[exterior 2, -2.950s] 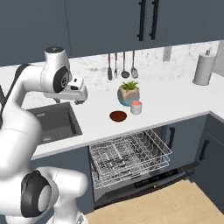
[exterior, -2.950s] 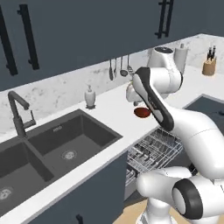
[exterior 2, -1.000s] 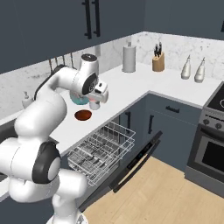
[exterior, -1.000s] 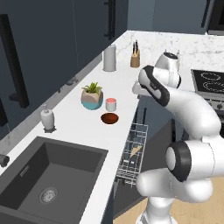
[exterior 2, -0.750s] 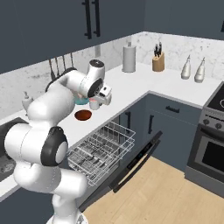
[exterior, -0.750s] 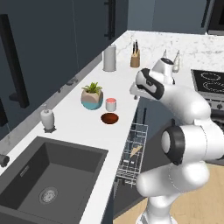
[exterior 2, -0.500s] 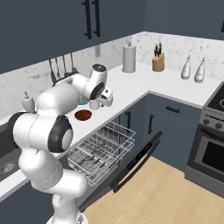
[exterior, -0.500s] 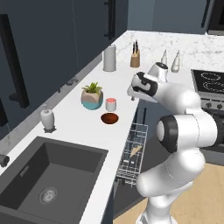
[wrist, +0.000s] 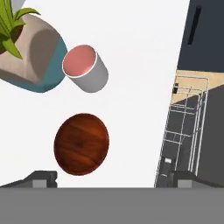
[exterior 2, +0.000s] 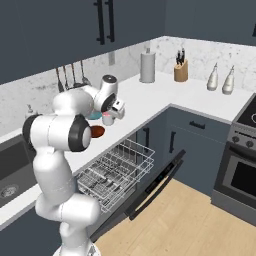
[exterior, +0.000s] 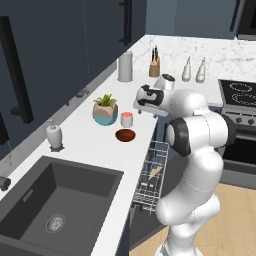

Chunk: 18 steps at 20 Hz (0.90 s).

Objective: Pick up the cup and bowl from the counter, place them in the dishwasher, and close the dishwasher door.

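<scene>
- Small white cylindrical cup (exterior: 127, 119) with reddish-pink rim: upright on the long white counter (exterior: 95, 150), near its front edge.
- Shallow dark reddish-brown round bowl (exterior: 125, 135): just beside the cup, apart.
- Dishwasher (exterior 2: 117, 176): white wire rack pulled out below the counter; dark drop-down door (exterior 2: 155, 184) lowered.

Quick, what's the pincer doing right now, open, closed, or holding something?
Pincer: open and holding nothing, its fingertips spread wide, above the counter near the bowl and the cup.
</scene>
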Available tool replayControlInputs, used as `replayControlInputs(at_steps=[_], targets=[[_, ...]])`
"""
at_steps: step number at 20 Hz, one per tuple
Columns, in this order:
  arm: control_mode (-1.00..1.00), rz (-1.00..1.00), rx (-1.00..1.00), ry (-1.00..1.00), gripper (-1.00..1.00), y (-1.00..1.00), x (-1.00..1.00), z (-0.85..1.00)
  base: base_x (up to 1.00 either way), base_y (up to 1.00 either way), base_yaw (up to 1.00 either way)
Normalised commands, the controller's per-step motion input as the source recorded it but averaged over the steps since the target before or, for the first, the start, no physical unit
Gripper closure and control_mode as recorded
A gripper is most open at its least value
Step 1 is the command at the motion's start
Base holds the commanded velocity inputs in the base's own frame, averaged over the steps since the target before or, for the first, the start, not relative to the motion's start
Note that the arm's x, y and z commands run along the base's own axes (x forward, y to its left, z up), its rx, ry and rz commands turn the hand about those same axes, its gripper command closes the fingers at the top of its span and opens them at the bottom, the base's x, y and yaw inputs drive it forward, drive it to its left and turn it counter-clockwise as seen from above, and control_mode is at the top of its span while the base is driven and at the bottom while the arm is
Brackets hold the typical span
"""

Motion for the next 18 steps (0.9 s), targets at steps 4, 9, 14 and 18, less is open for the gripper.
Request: replayControlInputs(at_steps=[4, 9, 14, 18], targets=[[-1.0, 0.0, 0.0, 0.01, -1.0, 0.26, 0.49, -0.35, 0.0, 0.0, 0.0], [-1.0, -0.02, 0.0, 0.0, -1.0, 0.12, 0.64, -0.46, 0.0, 0.0, 0.0], [-1.0, -0.04, 0.0, 0.0, -1.0, 0.06, 0.63, -0.37, 0.0, 0.0, 0.0], [-1.0, -0.05, 0.0, 0.0, -1.0, 0.0, 0.61, -0.28, 0.0, 0.0, 0.0]])
